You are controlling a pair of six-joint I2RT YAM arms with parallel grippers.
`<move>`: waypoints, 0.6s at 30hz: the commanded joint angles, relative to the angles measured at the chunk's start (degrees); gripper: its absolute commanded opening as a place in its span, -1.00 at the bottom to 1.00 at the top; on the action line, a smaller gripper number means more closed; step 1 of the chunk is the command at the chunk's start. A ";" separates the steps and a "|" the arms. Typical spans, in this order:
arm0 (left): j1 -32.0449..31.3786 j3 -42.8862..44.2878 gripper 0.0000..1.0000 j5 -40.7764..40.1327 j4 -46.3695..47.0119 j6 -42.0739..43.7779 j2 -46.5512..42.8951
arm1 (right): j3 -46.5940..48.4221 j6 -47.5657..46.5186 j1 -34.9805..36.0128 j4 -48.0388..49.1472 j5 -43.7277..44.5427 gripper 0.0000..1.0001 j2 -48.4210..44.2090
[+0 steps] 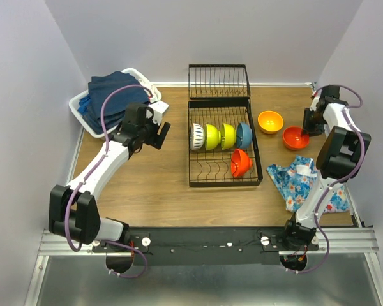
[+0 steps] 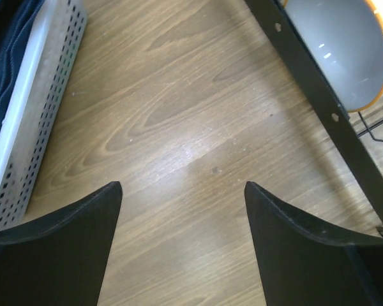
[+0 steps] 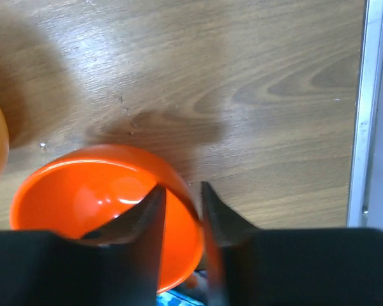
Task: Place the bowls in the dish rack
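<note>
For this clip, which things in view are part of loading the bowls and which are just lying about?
Job: dish rack; in it, white ribbed bowl, two lime-yellow bowls, blue bowl, red-orange bowl; on the table, orange-yellow bowl and second red-orange bowl, its rim straddled by the right gripper.
Lying about: white basket of navy towels; floral blue cloth.

Five bowls (image 1: 212, 136) racked in dish rack (image 1: 225, 184); orange bowl (image 1: 270, 121), red bowl (image 1: 295, 137) outside, right
</note>
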 commanded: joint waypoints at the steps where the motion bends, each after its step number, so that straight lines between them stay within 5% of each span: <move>1: 3.74 -1.12 0.59 3.42 -1.91 3.38 -3.04 | 0.14 0.37 -1.20 -1.19 -0.40 -0.42 -2.65; 8: 6.11 1.60 0.49 0.96 -5.09 2.08 -7.61 | -0.74 1.60 -1.21 -1.80 -4.35 -0.97 -12.58; 18: 11.21 3.38 0.68 7.12 -11.85 0.04 -13.23 | -9.68 -3.05 5.63 -8.56 -20.24 -0.99 -35.50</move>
